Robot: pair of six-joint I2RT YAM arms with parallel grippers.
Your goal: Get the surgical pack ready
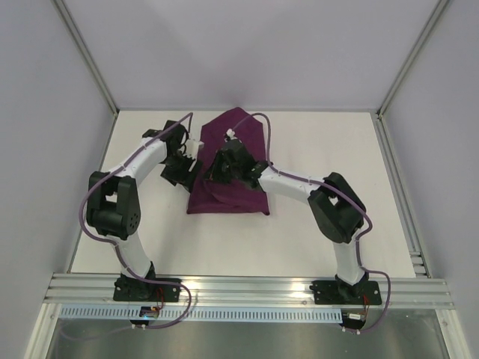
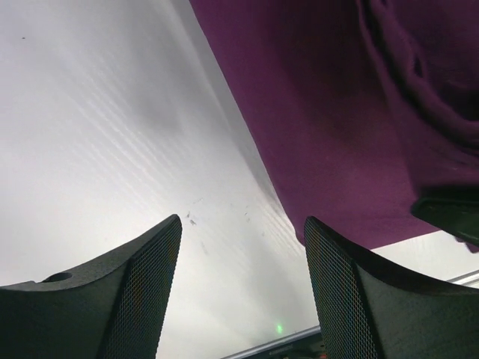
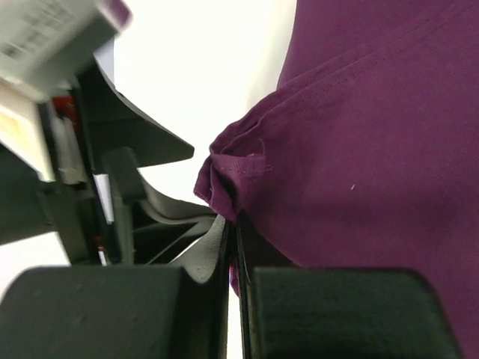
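The surgical pack shows as a deep-purple fabric sheet (image 1: 233, 191), folded into a bundle in the middle of the white table (image 1: 299, 239). My right gripper (image 1: 215, 167) reaches over its left side and is shut on a bunched fold at the fabric's edge (image 3: 232, 179); in the right wrist view the jaws (image 3: 233, 235) are pressed together on the cloth. My left gripper (image 1: 185, 166) stands just left of the bundle, open, with only bare table between its fingers (image 2: 150, 284). The fabric's edge (image 2: 322, 134) lies to the right of them. Whatever is inside the bundle is hidden.
The left gripper's black body (image 3: 112, 187) sits close beside the held fold. Grey walls (image 1: 45, 112) enclose the table on three sides. A metal rail (image 1: 247, 288) carries both arm bases at the near edge.
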